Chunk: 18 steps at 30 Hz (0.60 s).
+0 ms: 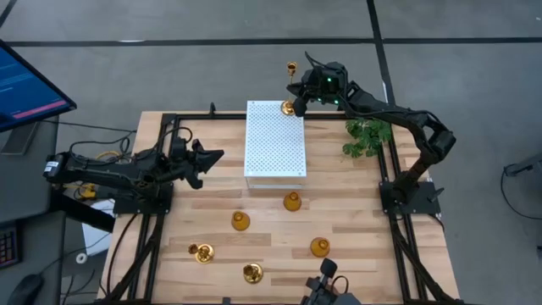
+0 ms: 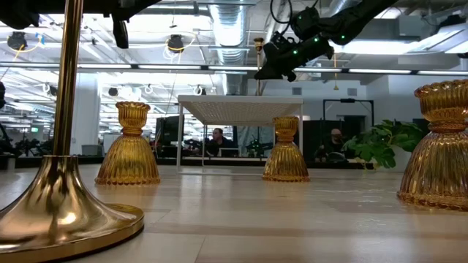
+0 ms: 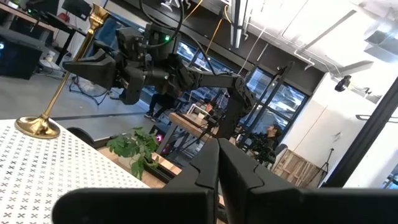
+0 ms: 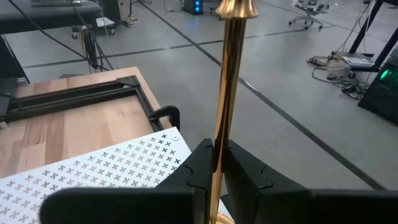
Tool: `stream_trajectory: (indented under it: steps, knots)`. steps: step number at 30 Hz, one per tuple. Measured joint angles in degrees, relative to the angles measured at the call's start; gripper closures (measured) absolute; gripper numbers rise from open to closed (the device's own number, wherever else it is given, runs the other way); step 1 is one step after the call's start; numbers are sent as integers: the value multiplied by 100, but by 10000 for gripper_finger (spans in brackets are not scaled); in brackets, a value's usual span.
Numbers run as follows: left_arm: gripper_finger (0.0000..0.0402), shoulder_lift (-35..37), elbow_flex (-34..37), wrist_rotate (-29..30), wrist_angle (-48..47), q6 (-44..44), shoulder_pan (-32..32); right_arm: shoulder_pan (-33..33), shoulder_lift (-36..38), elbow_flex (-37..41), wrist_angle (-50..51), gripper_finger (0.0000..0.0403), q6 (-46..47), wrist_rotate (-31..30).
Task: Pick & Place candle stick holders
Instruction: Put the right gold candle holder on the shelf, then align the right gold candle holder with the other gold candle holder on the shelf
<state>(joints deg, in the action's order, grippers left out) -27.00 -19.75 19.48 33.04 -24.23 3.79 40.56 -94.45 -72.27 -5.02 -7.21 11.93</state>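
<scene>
One placed so far: tall-stem holder (image 1: 290, 100) on box (image 1: 274, 140) corner, 1 o'clock. Right gripper (image 4: 217, 163) fingers closed around its stem. Left gripper (image 1: 213, 156) shut, empty, 9 o'clock. Five holders (image 1: 240, 222) left on table (image 1: 356, 220), 6 o'clock.

One camera hangs high above and looks straight down on the whole wooden table (image 1: 356, 229). One sits down low on the table top, very close to the gold candle holders (image 2: 129, 146), looking across into the room. Two ride on the arms' wrists — both see the white dotted box (image 4: 93, 168), and so do the others.
</scene>
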Motion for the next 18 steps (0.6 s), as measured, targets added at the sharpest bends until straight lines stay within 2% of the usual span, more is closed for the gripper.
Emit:
stream_trajectory:
  steps: [9, 18]
  knots:
    - [394, 0, 0, -2, 2, -2, 0, -2, 0, 0, 4, 350, 20, -14]
    - [394, 0, 0, -2, 46, -4, 0, -26, 2, 0, 22, 233, 22, 8]
